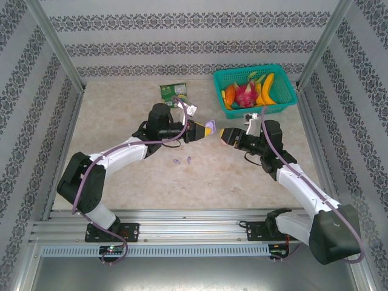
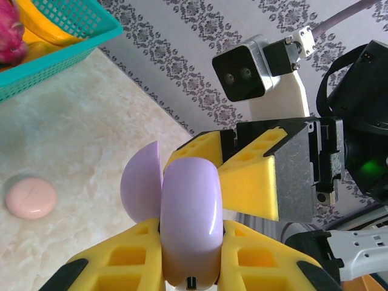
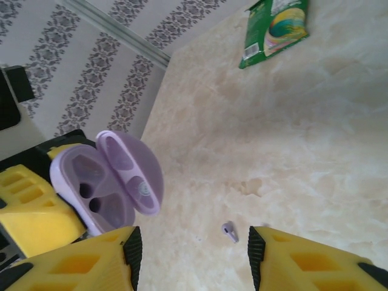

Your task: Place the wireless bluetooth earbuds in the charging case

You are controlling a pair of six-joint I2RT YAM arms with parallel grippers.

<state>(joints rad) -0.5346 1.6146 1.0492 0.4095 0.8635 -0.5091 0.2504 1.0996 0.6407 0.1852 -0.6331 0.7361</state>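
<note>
My left gripper [image 1: 199,130] is shut on the lavender charging case [image 2: 189,218], held above the table with its lid [image 2: 142,182] swung open. In the right wrist view the open case [image 3: 103,185] shows two empty sockets. My right gripper [image 1: 225,134] faces it from the right, a short gap away, open with nothing between its yellow fingers [image 3: 79,267]. Two lavender earbuds [image 1: 176,161] [image 1: 189,159] lie on the table below and left of the case. One earbud [image 3: 229,231] shows on the table between the right fingers, far beneath them.
A teal basket [image 1: 285,97] of toy fruit stands at the back right. A green packet [image 1: 173,92] lies at the back centre. A shut pink case [image 2: 30,197] rests on the table. Patterned walls and metal posts ring the table.
</note>
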